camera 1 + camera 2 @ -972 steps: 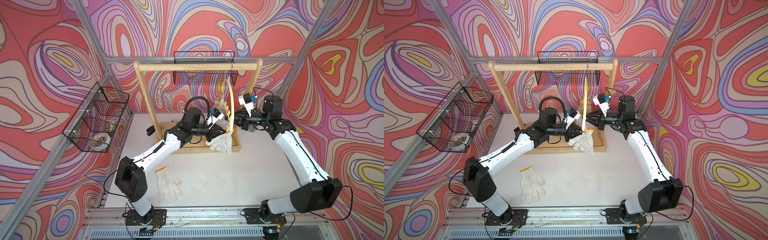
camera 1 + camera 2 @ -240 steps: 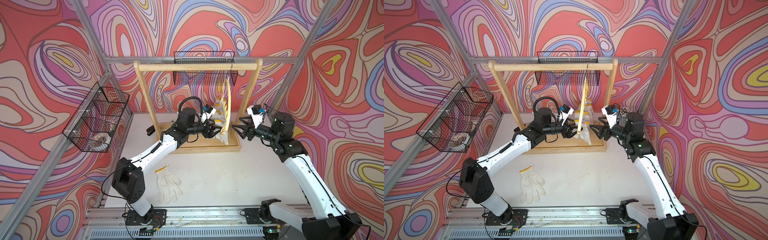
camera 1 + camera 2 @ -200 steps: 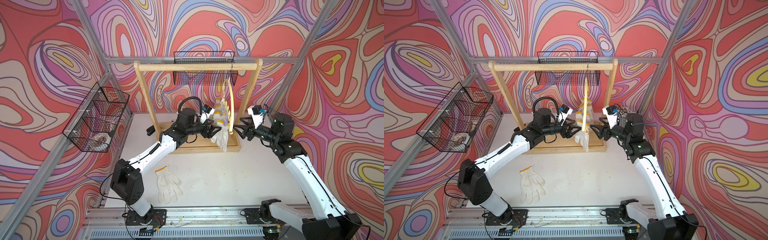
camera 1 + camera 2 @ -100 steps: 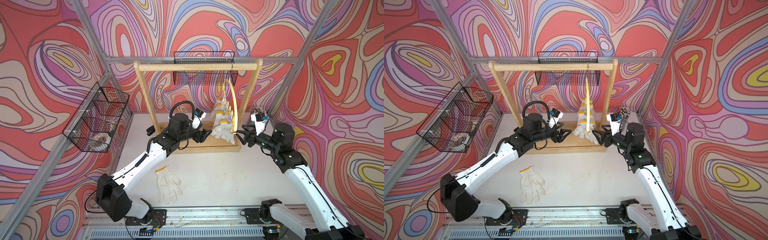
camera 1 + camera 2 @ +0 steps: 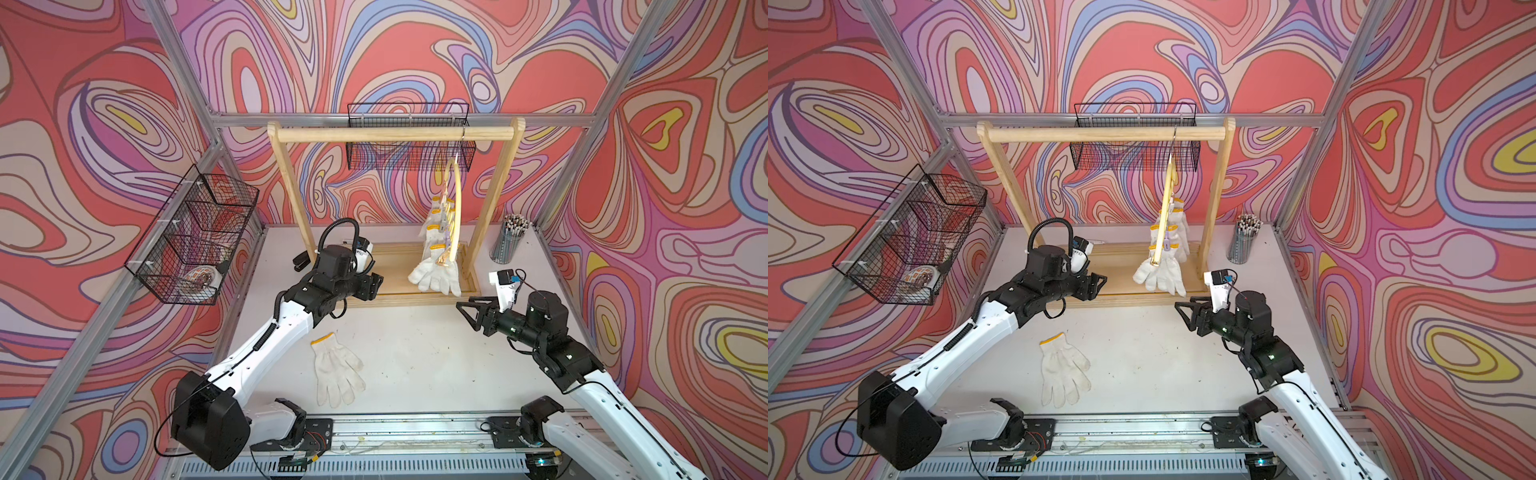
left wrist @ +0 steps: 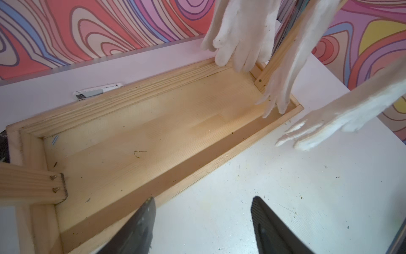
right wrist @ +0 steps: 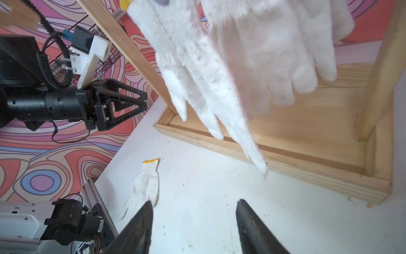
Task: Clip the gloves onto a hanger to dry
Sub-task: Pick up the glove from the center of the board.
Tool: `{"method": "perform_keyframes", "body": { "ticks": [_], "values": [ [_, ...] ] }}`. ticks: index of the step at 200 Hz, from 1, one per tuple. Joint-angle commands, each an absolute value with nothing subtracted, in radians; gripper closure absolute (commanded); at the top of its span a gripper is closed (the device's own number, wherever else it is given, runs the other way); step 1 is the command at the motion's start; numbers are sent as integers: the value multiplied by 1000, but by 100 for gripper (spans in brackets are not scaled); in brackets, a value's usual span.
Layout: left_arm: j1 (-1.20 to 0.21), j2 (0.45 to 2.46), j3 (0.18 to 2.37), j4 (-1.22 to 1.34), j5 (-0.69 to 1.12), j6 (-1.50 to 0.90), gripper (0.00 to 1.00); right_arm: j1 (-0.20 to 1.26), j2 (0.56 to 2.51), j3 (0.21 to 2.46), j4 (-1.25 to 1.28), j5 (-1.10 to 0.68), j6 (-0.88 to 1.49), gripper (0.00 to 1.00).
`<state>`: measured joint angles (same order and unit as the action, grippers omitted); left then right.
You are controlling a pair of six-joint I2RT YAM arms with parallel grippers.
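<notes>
**Two empty-handed robot arms beside a rack of drying gloves**

A white table point(image 5: 436, 353) fills the floor of a booth whose walls swirl in red, pink and purple. At the back of the table stands a tall wooden rail frame point(image 5: 395, 135), and its shallow base tray point(image 5: 399, 297) rests on the tabletop. One black wire basket point(image 5: 191, 245) is fixed to the side wall. A second wire basket point(image 5: 409, 137) hangs on the back wall behind the rail.

The pale yellow hanger point(image 5: 457, 199) hangs by its metal hook from the rail, near the frame's right post. Only the top right view shows it almost edge-on. Several white gloves point(image 5: 436, 274) with yellow cuffs dangle from its clips, fingers down, over the right end of the base tray. One loose glove point(image 5: 336, 370) lies flat on the table in front, between the two arms, with its cuff toward the frame.

The left gripper point(image 5: 374, 286) hovers at the left part of the tray, well apart from the hanging gloves, with its jaws spread and empty. The right gripper point(image 5: 467, 311) floats just in front of the tray's right end, near the gloves but not touching them. Its jaws are also spread and empty. A cup of pencils point(image 5: 509, 241) stands in the back right corner.
</notes>
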<state>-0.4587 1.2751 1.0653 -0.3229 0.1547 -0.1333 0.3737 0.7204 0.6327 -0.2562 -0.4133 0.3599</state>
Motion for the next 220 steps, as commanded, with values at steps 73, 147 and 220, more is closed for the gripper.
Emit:
{"method": "perform_keyframes", "body": {
  "ticks": [73, 147, 220],
  "values": [
    [-439, 1069, 816, -612, -137, -381, 29, 439, 909, 580, -253, -327, 357, 38],
    [-439, 974, 625, -666, -124, -615, 32, 668, 1009, 563, -185, -189, 388, 38],
    [-441, 1053, 560, -621, -23, -632, 59, 786, 1145, 618, -124, -166, 380, 38]
  ]
}}
